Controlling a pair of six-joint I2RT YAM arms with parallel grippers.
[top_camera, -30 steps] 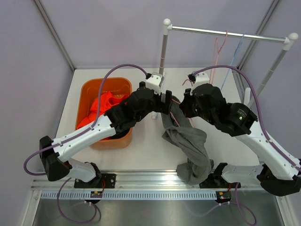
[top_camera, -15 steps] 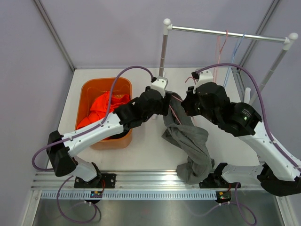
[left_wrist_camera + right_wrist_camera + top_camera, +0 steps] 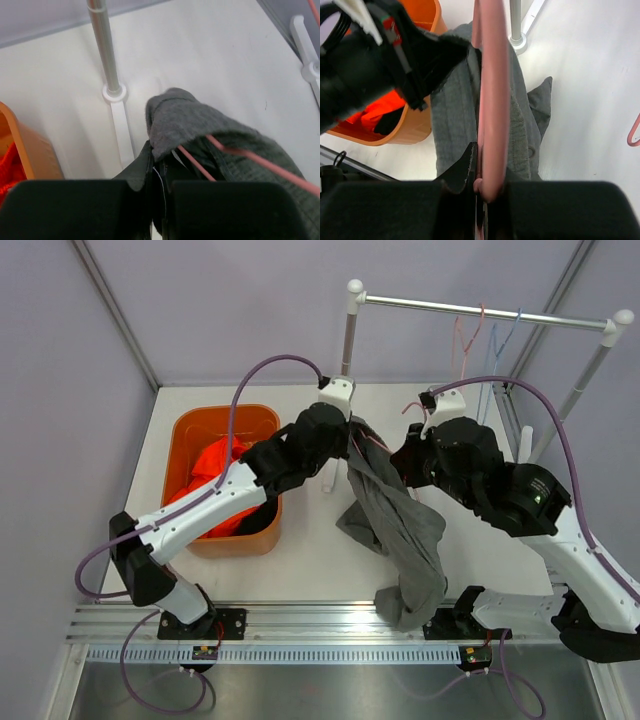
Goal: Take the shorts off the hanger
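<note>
The left gripper (image 3: 157, 167) has its jaws pinched together on a fold at the top edge of the grey shorts (image 3: 190, 125). The right gripper (image 3: 479, 172) is clamped on the pink hanger (image 3: 492, 75), which is threaded through the same garment. The two grippers are held close together above the counter (image 3: 300, 560), near the foot of the rack post (image 3: 107, 50). From them the grey shorts hang down and trail across the counter to its near edge. The orange shorts (image 3: 215, 465) lie in the orange bin (image 3: 190, 430) on the left. Two thin hangers, one pink (image 3: 462, 340) and one blue (image 3: 500, 335), hang on the rail (image 3: 420, 306).
</note>
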